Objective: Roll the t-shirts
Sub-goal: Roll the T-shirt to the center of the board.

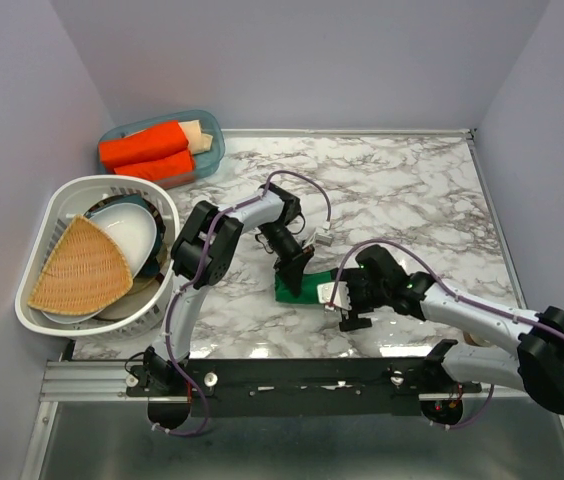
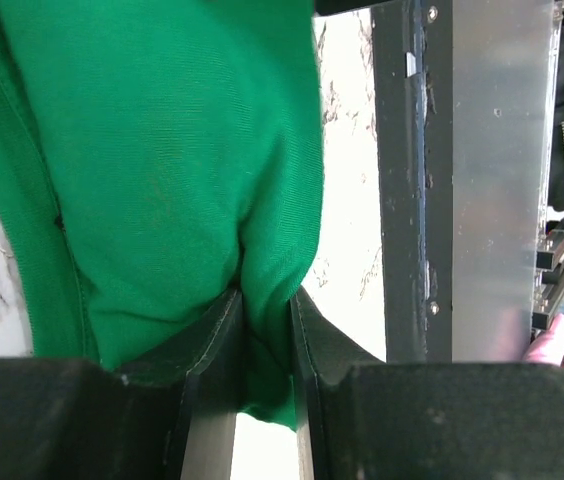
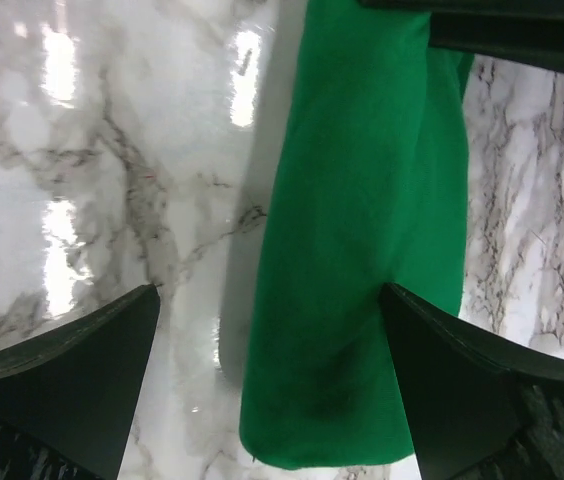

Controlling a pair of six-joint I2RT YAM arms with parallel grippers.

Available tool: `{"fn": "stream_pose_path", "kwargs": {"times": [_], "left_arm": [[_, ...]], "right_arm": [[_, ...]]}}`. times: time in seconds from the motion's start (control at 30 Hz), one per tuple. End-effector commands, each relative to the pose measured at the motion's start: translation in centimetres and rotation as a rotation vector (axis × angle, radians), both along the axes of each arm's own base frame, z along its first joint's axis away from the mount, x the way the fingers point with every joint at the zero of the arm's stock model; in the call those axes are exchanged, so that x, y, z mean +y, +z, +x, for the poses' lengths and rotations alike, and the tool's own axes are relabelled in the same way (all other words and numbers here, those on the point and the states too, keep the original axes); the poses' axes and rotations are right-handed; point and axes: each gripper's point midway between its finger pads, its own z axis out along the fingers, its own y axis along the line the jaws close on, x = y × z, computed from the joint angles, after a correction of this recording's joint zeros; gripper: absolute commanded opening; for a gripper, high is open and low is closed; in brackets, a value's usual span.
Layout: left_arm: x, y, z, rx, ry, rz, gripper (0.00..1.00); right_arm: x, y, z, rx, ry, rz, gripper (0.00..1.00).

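Left end effector [image 2: 262, 312] is clenched on a pinch of the green t-shirt [image 2: 162, 150], a narrow fold of cloth squeezed between its two pads, with the rest of the fabric bulging above the grip. The right end effector [image 3: 270, 295] is released, its fingers spread wide. In the right wrist view they straddle one end of the green bundle without pressing it. The shirt lies on the marble bench [image 1: 412, 190] close to the near edge, between the two arms, gathered into a long narrow shape that looks partly rolled. Two orange-red rolls [image 1: 147, 152] and a beige roll [image 1: 194, 130] sit close together in a blue bin [image 1: 214, 140] at the far left.

My reading is that the step in hand is tightening or finishing the green roll. To do it well, the pinching side should hold only the outer layer, so the roll can turn under it rather than be dragged across the slick bench. The open fingers should come down squarely over the roll's end, taking its full thickness, before any lift. Tension should be even along the length, or one end is likely to fan open. A loose hem could snag under a finger
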Motion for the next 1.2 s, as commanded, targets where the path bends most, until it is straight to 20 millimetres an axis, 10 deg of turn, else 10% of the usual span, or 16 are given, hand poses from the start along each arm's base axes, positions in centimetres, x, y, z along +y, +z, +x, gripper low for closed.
{"fn": "stream_pose_path", "kwargs": {"times": [0.0, 0.2, 0.33, 0.6, 0.67, 0.97, 1.17], "left_arm": [[1.3, 1.4, -2.1, 0.161, 0.013, 0.062, 0.31], [1.7, 1.1, -2.3, 0.169, 0.013, 0.079, 0.33], [2.2, 0.8, -1.7, 0.141, 0.008, 0.095, 0.38], [3.8, 1.9, 0.9, 0.060, 0.054, 0.111, 0.50], [4.1, 2.9, 1.9, 0.012, 0.080, 0.105, 0.51], [5.1, 7.5, 8.8, -0.466, 0.261, 0.080, 0.58], [4.6, 10.7, 9.0, -0.624, 0.274, -0.010, 0.60]], "right_arm": [[-0.2, -0.3, 4.1, -0.149, -0.127, -0.029, 1.00], [-0.2, -0.9, 5.3, -0.172, -0.144, -0.060, 0.91], [-0.4, -1.6, 4.1, -0.115, -0.101, -0.091, 0.49], [-0.5, -1.7, 0.4, 0.106, 0.007, -0.106, 0.25], [-0.8, -1.4, 1.1, 0.182, -0.033, -0.118, 0.04], [-2.1, -0.5, 3.2, 0.746, -0.117, -0.151, 0.01], [-1.8, -0.5, 4.1, 0.878, -0.122, -0.157, 0.01]]}}
